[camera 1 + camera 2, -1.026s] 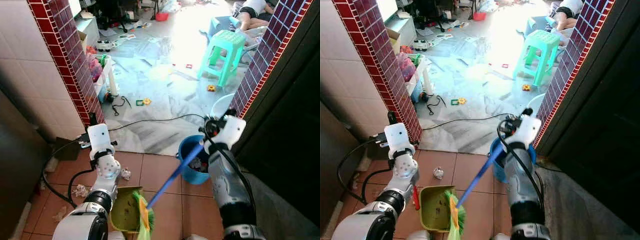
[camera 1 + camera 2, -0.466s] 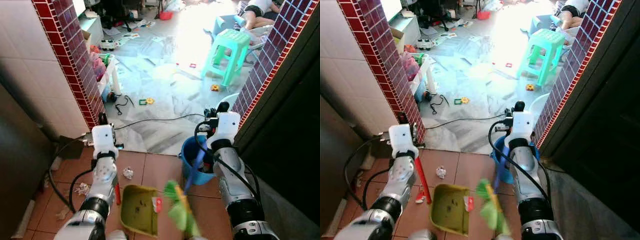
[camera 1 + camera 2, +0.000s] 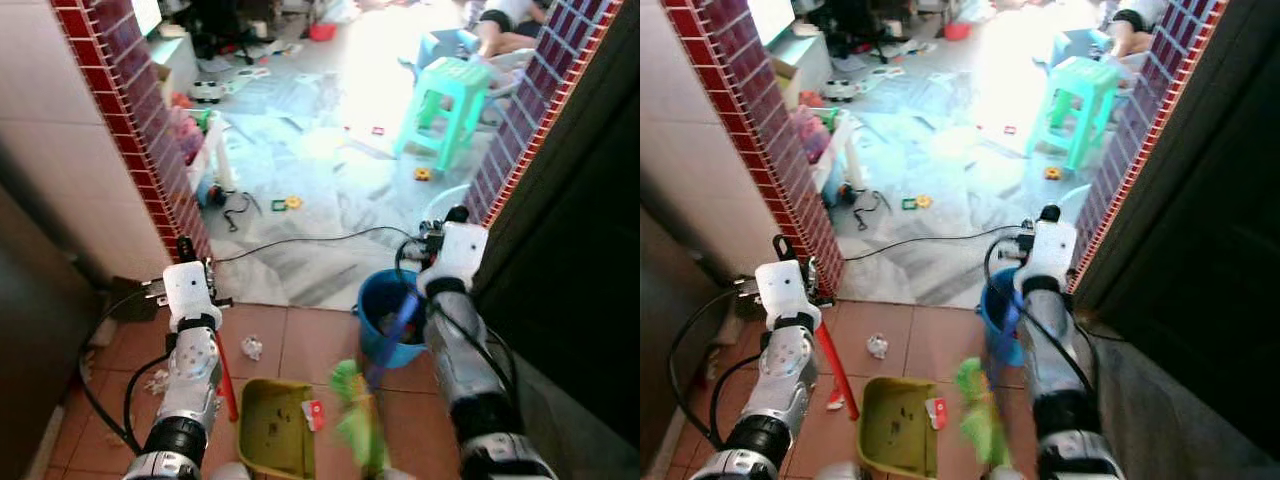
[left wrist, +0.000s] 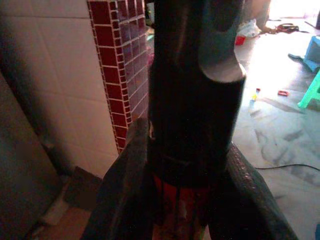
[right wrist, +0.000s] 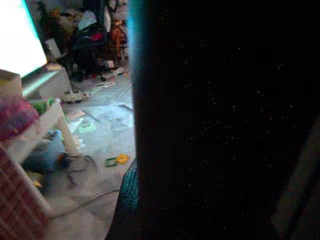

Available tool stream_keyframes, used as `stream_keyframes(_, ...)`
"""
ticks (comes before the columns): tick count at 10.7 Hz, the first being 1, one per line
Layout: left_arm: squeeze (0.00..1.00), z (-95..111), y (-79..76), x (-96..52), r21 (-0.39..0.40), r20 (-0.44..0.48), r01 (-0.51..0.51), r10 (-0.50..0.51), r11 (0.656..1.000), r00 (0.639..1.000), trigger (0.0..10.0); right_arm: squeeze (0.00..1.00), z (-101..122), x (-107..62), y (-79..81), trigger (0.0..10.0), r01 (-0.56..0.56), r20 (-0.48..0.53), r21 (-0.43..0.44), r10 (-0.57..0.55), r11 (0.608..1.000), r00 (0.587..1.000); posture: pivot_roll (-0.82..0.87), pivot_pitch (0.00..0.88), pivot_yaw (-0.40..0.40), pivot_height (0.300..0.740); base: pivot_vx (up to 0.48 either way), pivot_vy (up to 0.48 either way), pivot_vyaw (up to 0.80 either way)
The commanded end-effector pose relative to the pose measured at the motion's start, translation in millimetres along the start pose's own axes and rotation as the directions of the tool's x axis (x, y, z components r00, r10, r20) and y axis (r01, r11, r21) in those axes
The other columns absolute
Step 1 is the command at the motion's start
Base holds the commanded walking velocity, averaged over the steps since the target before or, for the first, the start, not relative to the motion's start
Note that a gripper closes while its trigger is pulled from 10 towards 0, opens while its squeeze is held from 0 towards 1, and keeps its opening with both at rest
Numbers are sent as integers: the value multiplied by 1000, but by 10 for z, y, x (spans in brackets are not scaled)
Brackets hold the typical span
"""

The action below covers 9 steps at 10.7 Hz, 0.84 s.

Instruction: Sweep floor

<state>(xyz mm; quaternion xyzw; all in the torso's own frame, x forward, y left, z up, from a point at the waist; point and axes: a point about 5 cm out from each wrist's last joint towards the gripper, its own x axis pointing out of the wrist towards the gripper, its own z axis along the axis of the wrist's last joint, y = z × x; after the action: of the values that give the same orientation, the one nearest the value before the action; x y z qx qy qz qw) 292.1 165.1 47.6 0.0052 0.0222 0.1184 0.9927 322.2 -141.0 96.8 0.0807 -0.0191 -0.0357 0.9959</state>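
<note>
A yellow-green dustpan (image 3: 272, 440) rests on the terracotta tiles, with a small red-and-white scrap (image 3: 312, 415) at its right edge. Its red handle (image 3: 225, 378) rises to my left gripper (image 4: 187, 197), which is shut on it. The green broom head (image 3: 350, 420) hangs blurred just right of the pan. Its blue handle (image 3: 398, 325) runs up to my right gripper (image 3: 422, 292), shut on it in front of the bucket. Crumpled paper (image 3: 251, 347) lies on the tiles left of the pan, and more scraps (image 3: 156, 381) lie farther left.
A blue bucket (image 3: 372, 300) with rubbish stands at the doorway beside my right arm. Red-tiled wall ends (image 3: 150, 130) flank the opening. A black cable (image 3: 300, 240) crosses the marble floor. Beyond are a green stool (image 3: 450, 95), scattered toys and a person (image 3: 500, 20) lying down.
The broom head has swung from over the dustpan to its right side, and the blue handle stands steeper by the bucket. The dustpan's red handle now shows upright.
</note>
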Motion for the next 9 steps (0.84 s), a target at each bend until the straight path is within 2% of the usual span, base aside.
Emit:
stream_keyframes(1,0,57,-26,14,-6,13,18,-18,1000,1000,10000,0,2,14,122,10000,-11,-18,134,14,991,1000,-56,0,24,740,0,0,0)
stream_keyframes(2,0,70,-42,-6,4,19,34,-34,999,999,10000,0,139,55,226,10000,-44,23,236,40,971,999,-57,0,26,740,0,0,0)
stream_keyframes(3,0,52,-56,-20,15,14,48,-48,999,999,10000,0,244,83,267,10000,-65,52,276,52,959,997,-58,0,26,740,0,0,0)
stream_keyframes(4,0,51,-58,-22,13,12,52,-52,999,999,10000,0,309,95,271,10000,-76,69,276,59,958,996,-58,0,26,740,0,0,0)
stream_keyframes(5,0,53,-57,-19,6,9,53,-53,999,999,10000,0,351,98,264,10000,-92,87,256,72,962,994,-58,0,26,740,0,0,0)
stream_keyframes(6,0,58,-47,-21,1,3,56,-56,998,998,10000,0,519,83,259,10000,-171,166,178,142,969,976,-59,0,27,740,0,0,0)
stream_keyframes(9,0,39,-31,-44,8,-19,61,-60,998,998,10000,0,847,67,204,10000,-237,303,9,223,972,927,-62,0,30,740,0,0,0)
